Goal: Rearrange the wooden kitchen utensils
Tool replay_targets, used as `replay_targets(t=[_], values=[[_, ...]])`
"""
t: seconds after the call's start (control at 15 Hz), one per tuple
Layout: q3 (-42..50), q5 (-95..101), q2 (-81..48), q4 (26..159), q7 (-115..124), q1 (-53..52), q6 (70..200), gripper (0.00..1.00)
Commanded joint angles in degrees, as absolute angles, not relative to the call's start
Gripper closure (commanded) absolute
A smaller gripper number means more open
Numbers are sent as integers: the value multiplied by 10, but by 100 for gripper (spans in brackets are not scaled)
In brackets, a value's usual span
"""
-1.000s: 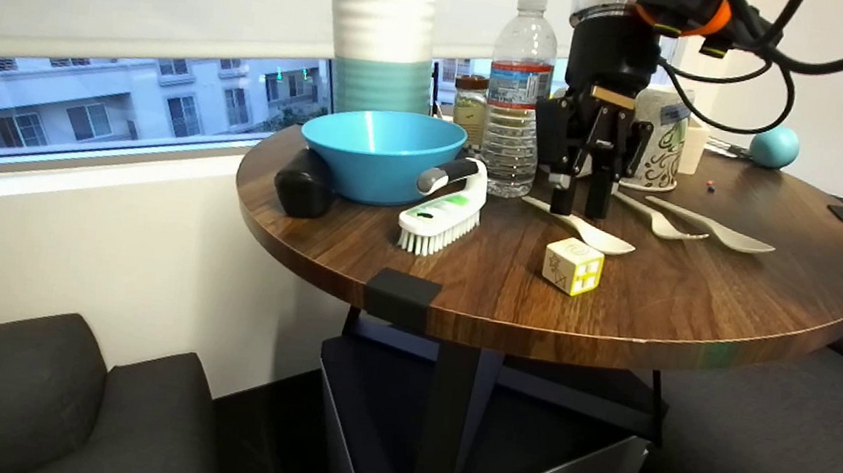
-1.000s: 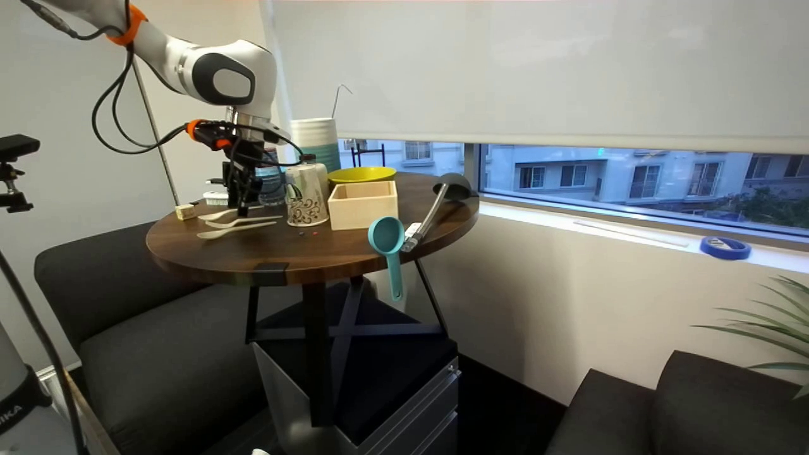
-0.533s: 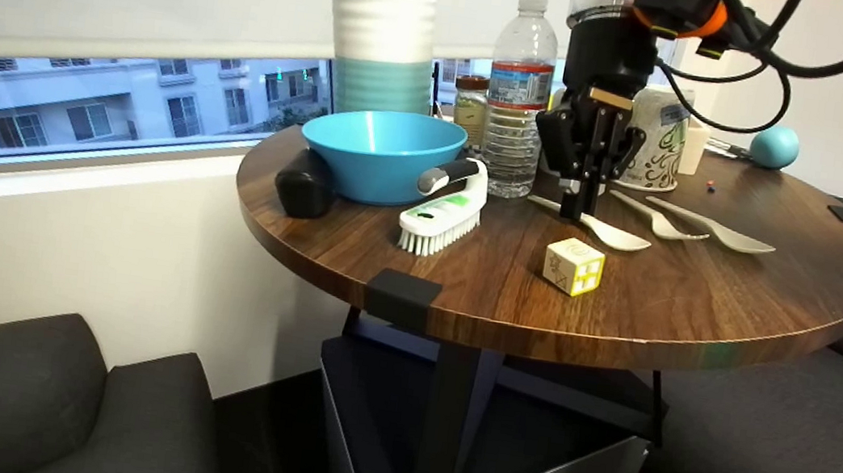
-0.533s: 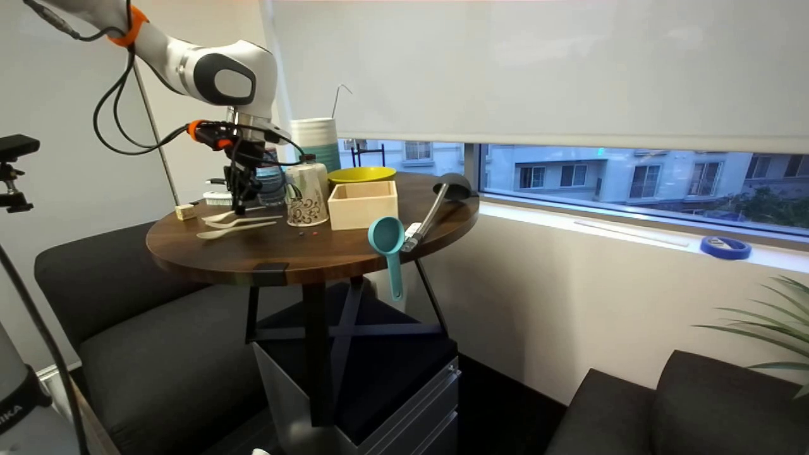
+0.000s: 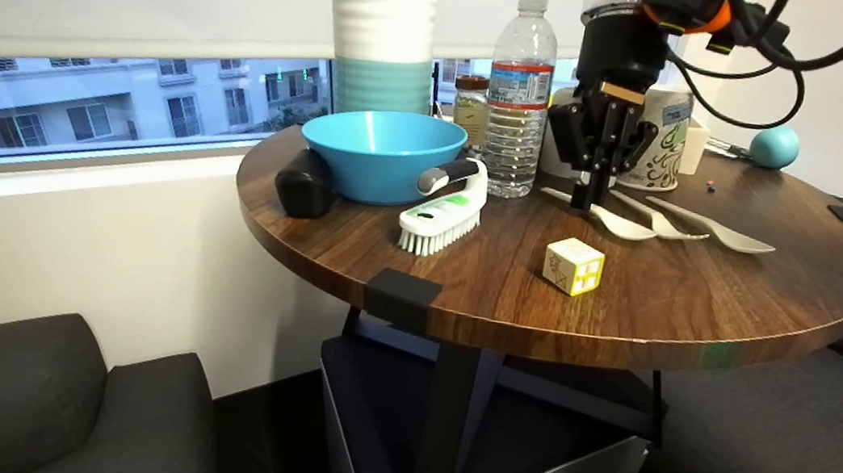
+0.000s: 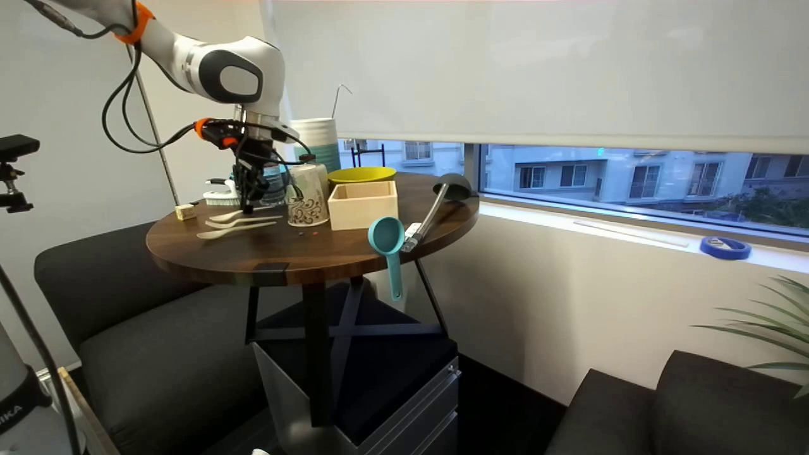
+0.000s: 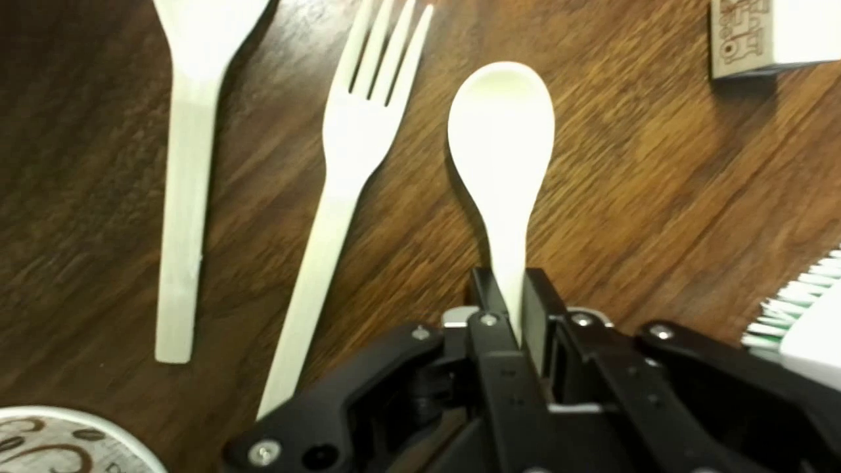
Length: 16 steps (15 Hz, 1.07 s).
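Round brown wood-grain tabletop (image 5: pixel 675 290). On it: pale wooden fork (image 7: pixel 334 210); near it, apart, broad-headed pale wooden utensil (image 7: pixel 189 171); yellow-edged cube block (image 5: pixel 573 266); white brush (image 5: pixel 440 219), bristles down; round blue bowl (image 5: pixel 379 172); clear upright bottle (image 5: pixel 518 103); open pale-wood box (image 6: pixel 365 212).

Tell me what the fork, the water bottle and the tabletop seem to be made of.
Fork: light wood or cream plastic, smooth; pale, no clear grain.
Water bottle: probably plastic, glossy; clear ribbed walls.
Tabletop: wood or laminate, satin; brown grain, soft glare.
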<state>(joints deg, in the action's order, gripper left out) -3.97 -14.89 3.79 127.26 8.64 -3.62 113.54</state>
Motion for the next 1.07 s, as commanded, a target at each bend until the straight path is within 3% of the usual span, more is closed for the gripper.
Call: replay_targets(t=[0.0, 0.73, 0.8, 1.0], values=[[-30, -146, 53, 1279, 124, -27, 1131, 97], [-35, -148, 61, 1285, 182, -29, 1109, 97], [-35, -149, 62, 1286, 179, -29, 1109, 62], [-35, -145, 77, 1289, 178, -28, 1116, 48]])
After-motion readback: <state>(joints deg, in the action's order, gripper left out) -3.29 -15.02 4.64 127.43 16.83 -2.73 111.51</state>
